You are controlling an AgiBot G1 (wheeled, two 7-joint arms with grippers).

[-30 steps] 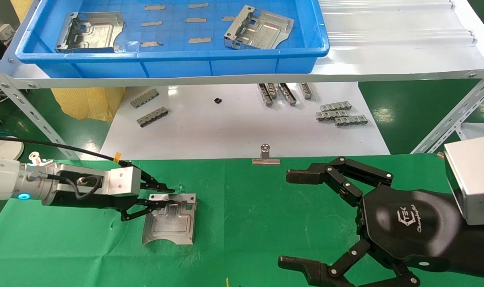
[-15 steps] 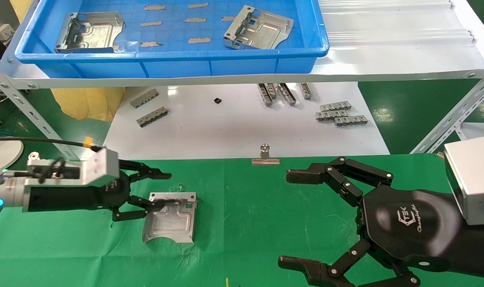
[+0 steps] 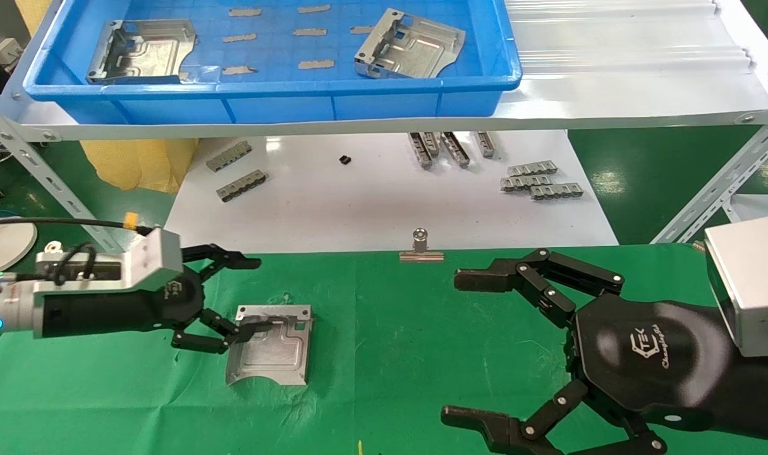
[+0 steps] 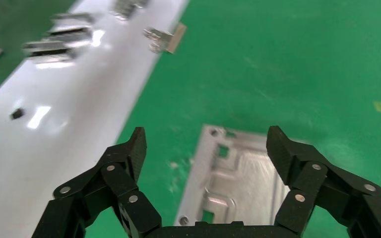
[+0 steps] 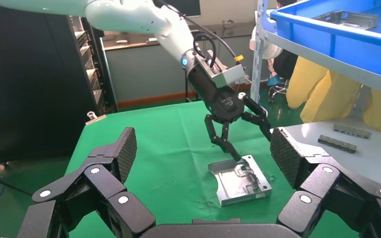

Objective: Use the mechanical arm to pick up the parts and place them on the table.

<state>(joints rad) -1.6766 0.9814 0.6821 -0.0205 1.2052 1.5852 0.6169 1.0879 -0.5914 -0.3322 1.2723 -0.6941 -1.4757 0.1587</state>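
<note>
Left gripper [image 3: 235,297] has just let go and backed off w/ fingers spread, so the stamped metal plate [image 3: 271,346] now lies flat on the green table [image 3: 409,354], one part delivered, two more waiting in the blue tray [image 3: 270,95]; right gripper [image 3: 478,347] idles open nearby.

Bright green cloth covers the table [image 3: 390,328], matt and creased. On it, a part [image 3: 271,346] of silver sheet metal, dull sheen, embossed channels. Left gripper [image 3: 248,295]: black matt link fingers, brushed silver metal wrist box. Right gripper [image 3: 469,347]: same matt fingers, smooth, faintly shiny black palm. Beyond, a glossy white board [image 3: 371,202] throws glare under small grey metal strips [image 3: 540,182]. Far off, a smooth blue plastic tray [image 3: 282,101] holds two more silver plates [image 3: 411,45].
</note>
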